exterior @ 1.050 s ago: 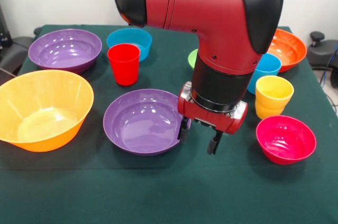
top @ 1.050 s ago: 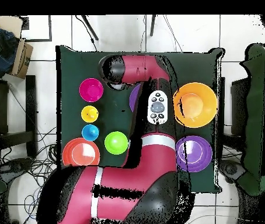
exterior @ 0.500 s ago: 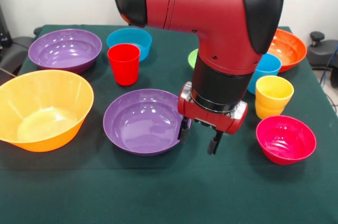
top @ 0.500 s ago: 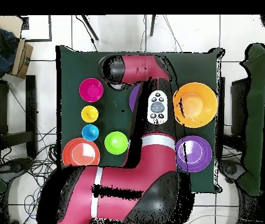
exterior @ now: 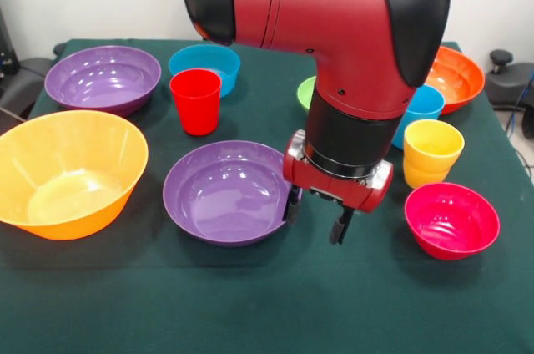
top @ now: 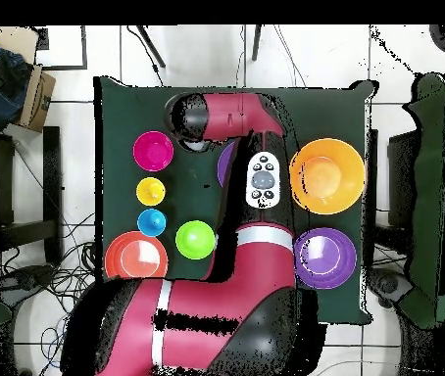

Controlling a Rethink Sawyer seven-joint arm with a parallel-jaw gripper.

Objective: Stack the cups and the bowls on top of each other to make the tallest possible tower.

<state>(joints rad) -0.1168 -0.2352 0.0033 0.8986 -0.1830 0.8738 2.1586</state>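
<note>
Purple bowl, glossy plastic, front centre of green table; likely light, stiff, slippery; best taken at the rim. Gripper beside its right rim, fingers parted, holding nothing. Nothing stacked yet.

Front view, all rel. to gripper, which hangs over table.

- Nearest bowl: just pic-left, rim right beside one finger; touching or not, can't tell.
- Biggest bowl: far pic-left, well apart.
- Back-left bowl: behind biggest bowl.
- Lone cup: behind nearest bowl, upright.
- Small back bowl: just behind lone cup.
- Half-hidden bowl: straight behind, mostly covered by arm.
- Front-right bowl: pic-right, near.
- Front cup: behind front-right bowl.
- Rear cup: just behind front cup.
- Back-right bowl: furthest back on the right.
</note>
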